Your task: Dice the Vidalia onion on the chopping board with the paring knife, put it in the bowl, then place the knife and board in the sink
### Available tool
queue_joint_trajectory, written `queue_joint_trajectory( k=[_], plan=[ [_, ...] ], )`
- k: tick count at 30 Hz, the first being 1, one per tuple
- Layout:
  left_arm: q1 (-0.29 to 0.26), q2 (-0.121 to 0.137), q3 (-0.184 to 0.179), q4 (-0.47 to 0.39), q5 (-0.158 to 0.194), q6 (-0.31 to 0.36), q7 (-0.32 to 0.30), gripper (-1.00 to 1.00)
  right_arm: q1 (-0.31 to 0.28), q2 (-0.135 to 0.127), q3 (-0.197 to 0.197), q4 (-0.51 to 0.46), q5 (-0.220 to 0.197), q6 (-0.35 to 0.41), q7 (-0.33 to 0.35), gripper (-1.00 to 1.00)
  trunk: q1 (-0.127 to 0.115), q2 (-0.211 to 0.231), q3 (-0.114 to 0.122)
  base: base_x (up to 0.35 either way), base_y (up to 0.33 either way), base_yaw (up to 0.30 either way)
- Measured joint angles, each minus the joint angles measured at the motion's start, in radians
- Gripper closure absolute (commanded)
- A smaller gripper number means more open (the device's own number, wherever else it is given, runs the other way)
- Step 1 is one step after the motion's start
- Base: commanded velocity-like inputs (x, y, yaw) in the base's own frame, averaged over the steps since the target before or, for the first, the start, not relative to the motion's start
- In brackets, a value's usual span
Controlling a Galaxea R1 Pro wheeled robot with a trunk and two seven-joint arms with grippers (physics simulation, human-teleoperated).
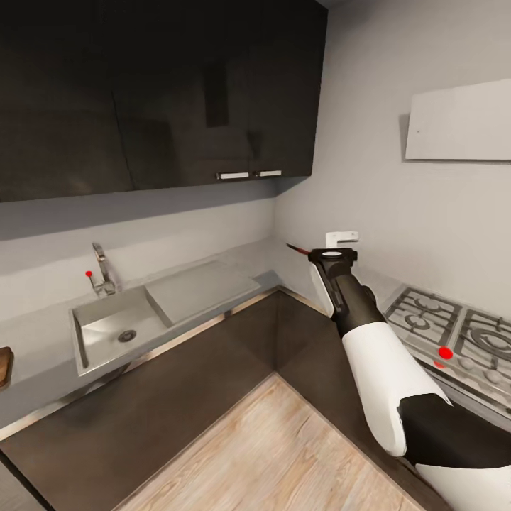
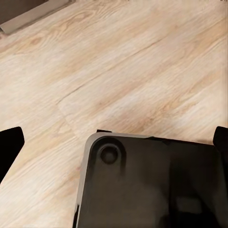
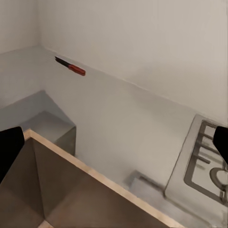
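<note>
Head view: the sink (image 1: 113,328) sits in the bench (image 1: 234,264) — the knife (image 1: 297,250) lies near the bench's inner corner, beyond the right claw (image 1: 333,253).

Right wrist view: knife (image 3: 70,66) by the wall; fingers apart.

Left wrist view: left claw's fingers apart over wooden floor (image 2: 118,66).

One sink (image 1: 113,328), one paring knife (image 3: 70,66), one chopping board (image 1: 4,365) edge, one tap (image 1: 103,270), one hob (image 1: 443,337) showing.

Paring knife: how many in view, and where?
1. The paring knife lies on the countertop by the back wall, in the corner between the sink and the hob, ahead of the right gripper.
</note>
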State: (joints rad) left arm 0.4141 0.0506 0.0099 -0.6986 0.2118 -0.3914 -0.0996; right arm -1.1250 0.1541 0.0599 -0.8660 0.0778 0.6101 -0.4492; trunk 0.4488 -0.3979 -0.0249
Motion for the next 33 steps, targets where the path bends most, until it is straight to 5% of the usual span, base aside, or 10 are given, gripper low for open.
queue_joint_trajectory(
  k=[33],
  plan=[
    [0.000,0.000,0.001,0.005,0.000,0.000,0.000,-1.00,0.000,0.001,0.000,0.027,-0.004,-0.003,0.001,-1.00,0.000,0.000,-0.018,0.317,-0.001,0.000]
  ],
)
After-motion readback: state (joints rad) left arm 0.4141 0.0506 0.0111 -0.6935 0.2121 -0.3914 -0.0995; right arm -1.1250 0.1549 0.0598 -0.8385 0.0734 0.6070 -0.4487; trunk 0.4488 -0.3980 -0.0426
